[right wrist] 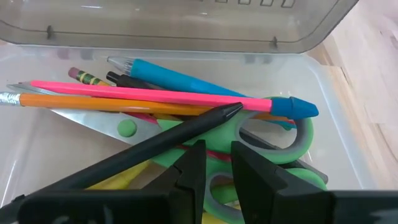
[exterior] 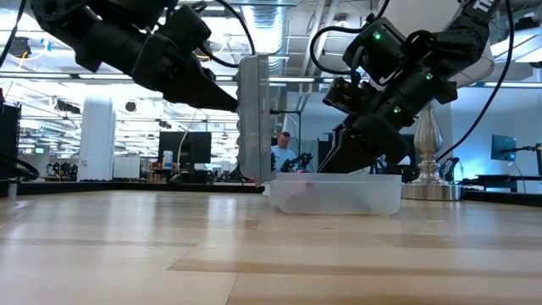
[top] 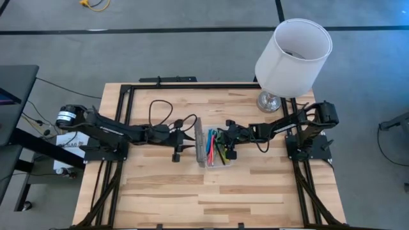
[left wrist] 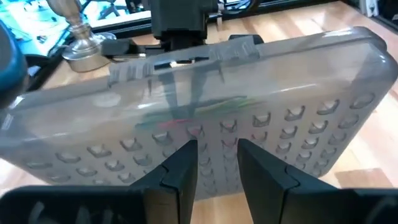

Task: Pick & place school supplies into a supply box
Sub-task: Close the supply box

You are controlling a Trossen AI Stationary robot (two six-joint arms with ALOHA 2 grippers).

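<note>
The clear supply box (exterior: 339, 195) sits at mid-table. Its grey grid-textured lid (exterior: 252, 119) stands upright on the box's left side. Inside lie a pink pen (right wrist: 155, 93), a blue marker (right wrist: 180, 78), a yellow pencil (right wrist: 93, 102), a dark pen (right wrist: 161, 140) and green-handled scissors (right wrist: 273, 149). My left gripper (left wrist: 214, 149) is at the lid's outer face, fingers narrowly open. My right gripper (right wrist: 216, 152), also narrowly open, reaches down into the box (top: 220, 160), just over the supplies with nothing between its fingers. My left gripper touches the lid's outer grid face (exterior: 238, 103) with its fingertips (left wrist: 186, 163), about halfway up the lid. It comes from the table's left, slanting slightly down. The lid stands upright, its lower edge at the box's left wall. Whether my right gripper touches the supplies, I cannot tell.
A lamp with a white shade (top: 291, 57) and a silver base (top: 271, 101) stands at the table's far right, close behind my right arm. A black frame (top: 128, 89) edges the table. A person (exterior: 284, 152) shows in the room beyond.
</note>
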